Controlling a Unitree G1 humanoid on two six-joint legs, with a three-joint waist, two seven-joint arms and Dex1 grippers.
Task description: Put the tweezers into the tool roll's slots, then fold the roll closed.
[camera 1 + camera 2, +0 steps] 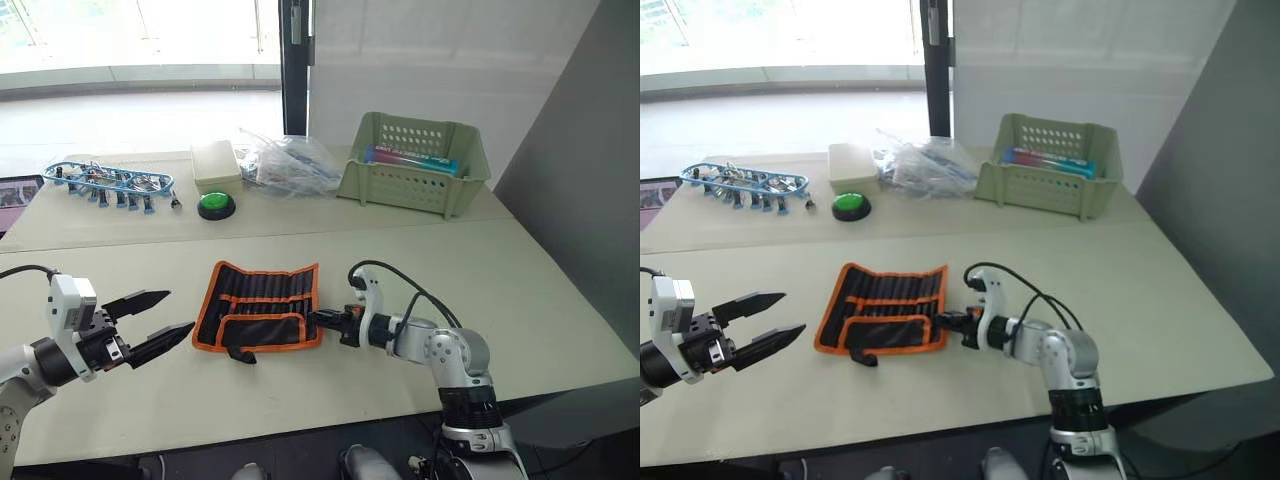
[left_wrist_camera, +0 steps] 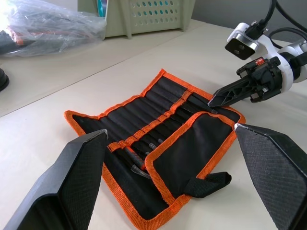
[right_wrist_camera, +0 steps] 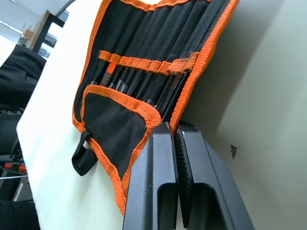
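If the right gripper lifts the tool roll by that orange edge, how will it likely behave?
Probably floppy: the tool roll is thin fabric, its lower flap already folded over, so it would likely drape from the right gripper. The tweezers in the slots may slide out if tilted. It lies flat, so it seems unlikely to tip.

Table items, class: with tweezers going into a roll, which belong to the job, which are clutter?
Job: black fabric tool roll with orange edging; slim black metal tweezers in its slots.

Clutter: pale green plastic basket; green round button; blue-framed row of small tools; clear plastic bag.
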